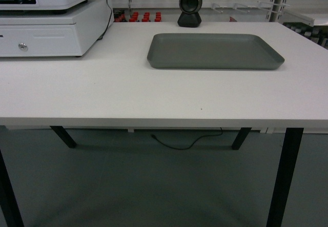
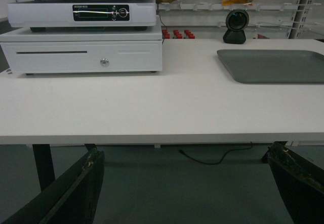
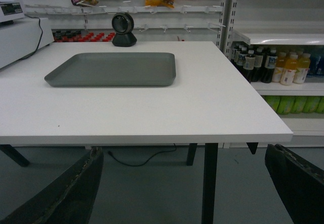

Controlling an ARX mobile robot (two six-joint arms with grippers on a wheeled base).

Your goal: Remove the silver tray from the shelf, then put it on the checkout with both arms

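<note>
The silver tray (image 1: 214, 50) lies flat on the white checkout (image 1: 102, 94), right of middle and toward the far side. The left wrist view shows the silver tray (image 2: 276, 65) at its right edge; the right wrist view has the silver tray (image 3: 114, 69) left of centre on the checkout (image 3: 202, 107). Neither arm shows in the head view. My left gripper (image 2: 185, 158) hangs open below and in front of the checkout's front edge, empty. My right gripper (image 3: 182, 155) is likewise open and empty, low before the counter's right end. A shelf (image 3: 278, 34) stands to the right.
A white cash drawer with a register on top (image 1: 48, 24) fills the counter's far left. A black barcode scanner (image 1: 190, 9) stands just behind the tray. Bottled drinks (image 3: 276, 67) line the shelving right of the counter. Black table legs (image 3: 209, 183) and a loose cable (image 1: 184, 142) sit below.
</note>
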